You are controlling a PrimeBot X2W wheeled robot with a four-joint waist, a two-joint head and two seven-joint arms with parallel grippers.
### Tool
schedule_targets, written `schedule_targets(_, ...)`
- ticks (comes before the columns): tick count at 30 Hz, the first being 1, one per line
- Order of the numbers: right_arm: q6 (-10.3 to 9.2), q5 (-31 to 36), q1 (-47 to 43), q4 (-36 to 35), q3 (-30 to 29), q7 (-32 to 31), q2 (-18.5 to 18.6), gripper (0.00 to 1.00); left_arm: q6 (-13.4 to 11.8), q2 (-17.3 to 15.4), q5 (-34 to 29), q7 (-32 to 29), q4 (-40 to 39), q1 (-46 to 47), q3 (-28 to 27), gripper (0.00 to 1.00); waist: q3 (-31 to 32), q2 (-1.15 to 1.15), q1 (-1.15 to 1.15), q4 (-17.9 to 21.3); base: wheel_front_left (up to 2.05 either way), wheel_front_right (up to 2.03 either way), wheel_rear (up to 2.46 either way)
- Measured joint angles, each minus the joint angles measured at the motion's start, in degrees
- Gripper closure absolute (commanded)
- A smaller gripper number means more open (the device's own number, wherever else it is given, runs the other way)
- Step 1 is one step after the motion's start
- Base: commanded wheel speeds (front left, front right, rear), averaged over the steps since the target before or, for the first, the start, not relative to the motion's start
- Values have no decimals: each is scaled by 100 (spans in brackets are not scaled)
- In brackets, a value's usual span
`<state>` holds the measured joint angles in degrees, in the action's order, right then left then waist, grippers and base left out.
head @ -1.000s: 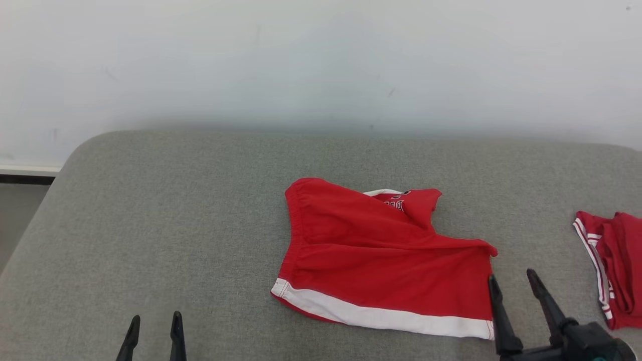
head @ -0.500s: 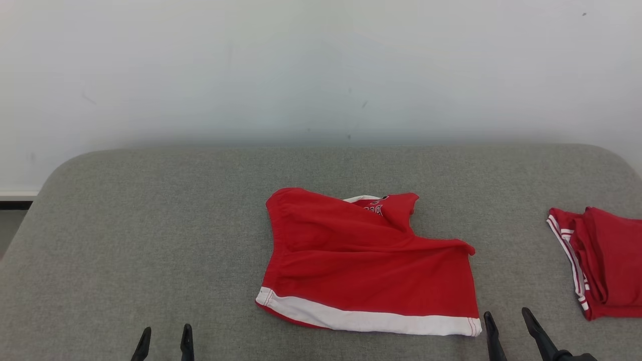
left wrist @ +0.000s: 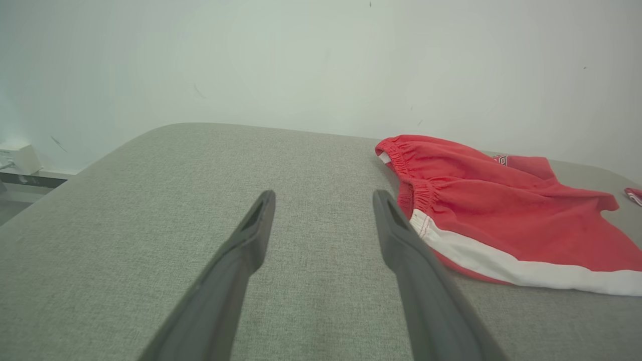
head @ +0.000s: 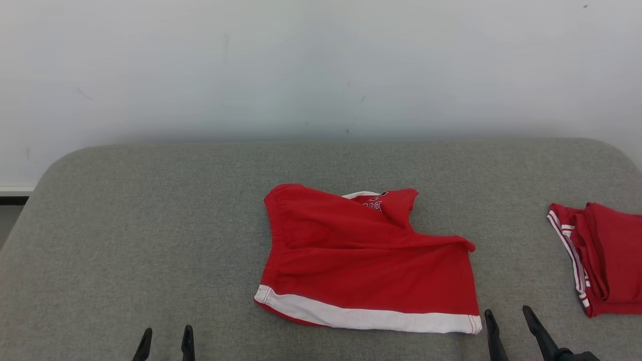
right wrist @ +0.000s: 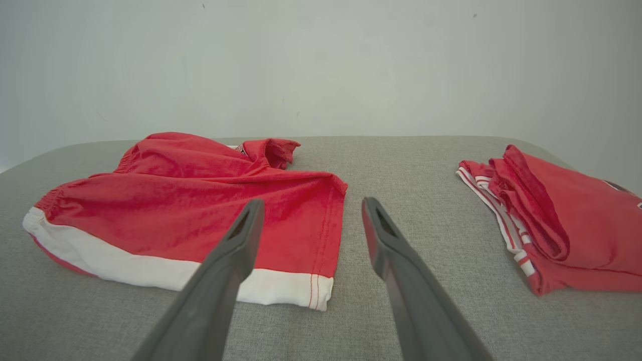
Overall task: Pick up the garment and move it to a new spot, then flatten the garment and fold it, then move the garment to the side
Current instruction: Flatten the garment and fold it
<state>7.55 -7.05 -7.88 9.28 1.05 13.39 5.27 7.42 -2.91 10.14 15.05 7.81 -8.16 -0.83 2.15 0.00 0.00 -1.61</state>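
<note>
The red garment (head: 366,265), with a white band along its near edge and a gathered elastic edge on its left, lies partly folded near the middle of the grey padded surface (head: 150,225). Its top layer is creased, a diagonal ridge runs to a raised corner on the right, and a small flap with lettering pokes up at the far edge. The right gripper (head: 507,315) sits just off the garment's near right corner, fingers spread wide and holding nothing; it does not touch the cloth. The left gripper (head: 166,333) is at the lower left, well apart from the garment, its fingers also wide apart and empty above plain grey fabric. A second red garment (head: 602,255) with thin white stripes lies folded at the right edge of the surface, with a strip of grey between it and the first. The surface has rounded far corners and meets a pale wall (head: 301,65) with a few small marks. Left of the garment the grey fabric runs broad and open to the edge, beyond which a dark baseboard (head: 15,199) shows. A narrower open band lies between the garment and the wall.
</note>
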Motion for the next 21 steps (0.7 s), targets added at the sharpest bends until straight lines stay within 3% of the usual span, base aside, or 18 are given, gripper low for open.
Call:
schedule_targets(10,0,-8,18,12,-19,-134,-37,0,7,-37,-105,0,82,20,191,0,-19,0,0,-13,0,0,0)
schedule_targets(16,0,-116,93,107,-62,-706,-69,0,8,-187,-88,-26,566,511,726,0,-98,0,0,-42,0,0,0)
schedule_targets(21,0,-246,399,286,-11,-1403,-114,0,8,-326,242,-659,1166,1347,1337,0,-262,0,0,-28,0,0,0)
